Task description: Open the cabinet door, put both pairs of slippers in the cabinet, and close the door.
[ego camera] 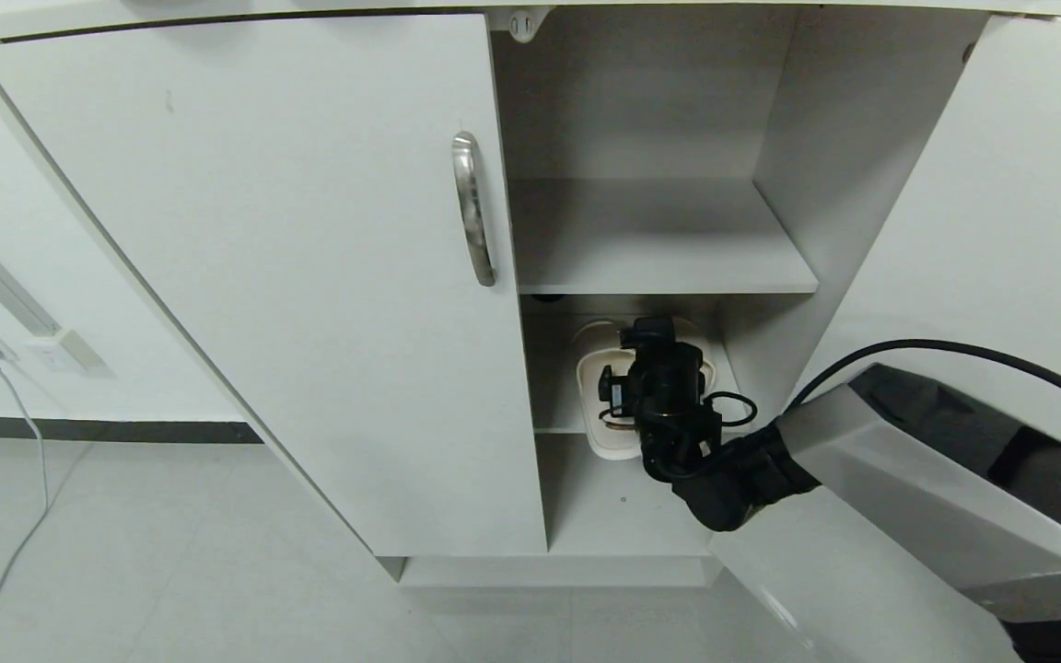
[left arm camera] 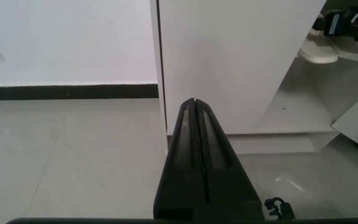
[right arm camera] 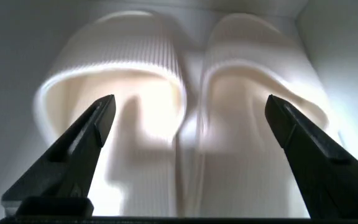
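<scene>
Shows a white pair of slippers [ego camera: 588, 368] lying side by side on the lower shelf [ego camera: 551, 403] inside the cabinet [ego camera: 825, 138], beneath the upper shelf [ego camera: 659, 239], with the right door [ego camera: 1000, 230] swung open and the left door [ego camera: 263, 230] shut, its metal handle [ego camera: 473, 207] upright. Places the right gripper [right arm camera: 189, 106] between the two shelves, just above the pair, fingers [right arm camera: 86, 143] spread wide and grasping nothing. Places the left gripper [left arm camera: 194, 107] outside, low over the tiled floor [left arm camera: 73, 155] before the closed half, fingers pressed together on nothing.
</scene>
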You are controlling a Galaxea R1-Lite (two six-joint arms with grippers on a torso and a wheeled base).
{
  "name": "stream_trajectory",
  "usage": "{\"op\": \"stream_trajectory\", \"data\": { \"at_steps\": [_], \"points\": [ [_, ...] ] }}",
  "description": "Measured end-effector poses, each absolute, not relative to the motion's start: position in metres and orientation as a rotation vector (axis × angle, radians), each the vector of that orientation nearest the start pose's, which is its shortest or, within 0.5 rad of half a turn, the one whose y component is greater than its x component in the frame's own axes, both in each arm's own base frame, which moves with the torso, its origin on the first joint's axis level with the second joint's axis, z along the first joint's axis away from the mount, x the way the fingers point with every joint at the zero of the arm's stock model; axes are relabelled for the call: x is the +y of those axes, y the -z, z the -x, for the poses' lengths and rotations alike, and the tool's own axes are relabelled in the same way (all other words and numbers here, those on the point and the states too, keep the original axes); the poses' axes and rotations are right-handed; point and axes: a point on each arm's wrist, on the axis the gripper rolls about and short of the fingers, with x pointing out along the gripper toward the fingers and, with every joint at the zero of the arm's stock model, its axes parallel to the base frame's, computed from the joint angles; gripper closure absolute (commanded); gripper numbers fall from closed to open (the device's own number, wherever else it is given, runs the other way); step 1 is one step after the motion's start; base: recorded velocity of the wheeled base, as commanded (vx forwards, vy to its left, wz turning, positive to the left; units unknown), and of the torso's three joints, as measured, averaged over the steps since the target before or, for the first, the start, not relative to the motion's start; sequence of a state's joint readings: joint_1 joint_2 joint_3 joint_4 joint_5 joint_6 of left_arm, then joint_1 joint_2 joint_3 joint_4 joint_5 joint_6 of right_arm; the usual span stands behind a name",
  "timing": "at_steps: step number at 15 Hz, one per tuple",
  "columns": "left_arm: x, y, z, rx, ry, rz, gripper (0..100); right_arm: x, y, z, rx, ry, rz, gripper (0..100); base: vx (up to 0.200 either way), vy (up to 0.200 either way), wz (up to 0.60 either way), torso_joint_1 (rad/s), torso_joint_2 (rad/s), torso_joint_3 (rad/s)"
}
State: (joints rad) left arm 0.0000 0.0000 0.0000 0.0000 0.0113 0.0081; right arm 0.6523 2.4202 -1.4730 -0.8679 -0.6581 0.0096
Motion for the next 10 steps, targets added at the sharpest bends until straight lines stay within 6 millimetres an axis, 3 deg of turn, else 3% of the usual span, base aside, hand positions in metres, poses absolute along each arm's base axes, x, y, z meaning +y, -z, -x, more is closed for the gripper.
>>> {"op": "stream_trajectory", "data": {
  "at_steps": [5,8,10],
  "points": [
    [0.000,-0.076,0.023,-0.001,-0.010,-0.008,100,0.278,-0.096,-0.326,0.078,-0.077,0.056,0,0.000,0.000,0.00,0.000,0.00,0.000],
    [0.000,-0.076,0.023,-0.001,-0.009,-0.007,100,0.268,-0.098,-0.285,0.062,-0.127,0.046,0,-0.200,0.000,0.00,0.004,0.00,0.005],
    [0.000,-0.075,0.023,0.000,-0.009,-0.008,100,0.263,-0.099,-0.271,0.048,-0.144,0.034,0,-0.200,0.000,0.00,-0.005,0.01,0.007]
  ]
}}
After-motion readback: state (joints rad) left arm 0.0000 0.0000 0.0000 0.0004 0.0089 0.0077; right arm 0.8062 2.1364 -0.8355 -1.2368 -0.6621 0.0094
